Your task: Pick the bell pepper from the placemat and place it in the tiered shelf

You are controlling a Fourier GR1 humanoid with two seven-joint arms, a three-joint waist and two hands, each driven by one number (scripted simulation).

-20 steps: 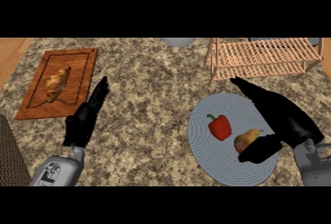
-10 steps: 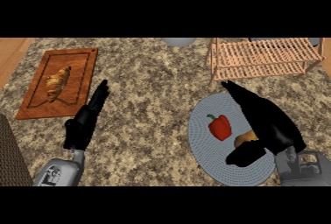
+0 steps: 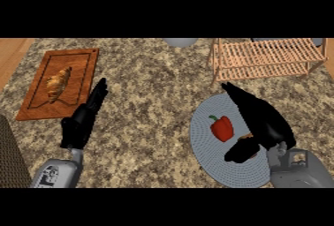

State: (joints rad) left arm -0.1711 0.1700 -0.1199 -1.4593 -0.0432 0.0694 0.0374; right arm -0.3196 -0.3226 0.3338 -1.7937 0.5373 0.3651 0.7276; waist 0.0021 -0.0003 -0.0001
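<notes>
Kitchen, speckled granite counter (image 3: 157, 92), croissant (image 3: 57, 83) on wooden cutting board (image 3: 77, 62), wooden tiered shelf (image 3: 267, 57), round placemat (image 3: 207, 132)

A speckled granite surface (image 3: 157, 97) fills most of the view. At its left lies a wooden cutting board (image 3: 81, 62), long side running away from the near edge, with a golden croissant (image 3: 57, 84) resting on it. At the far edge sits a grey rounded object (image 3: 180, 42), only partly in sight. A dark woven patch (image 3: 9, 159) shows at the lower left corner.
</notes>
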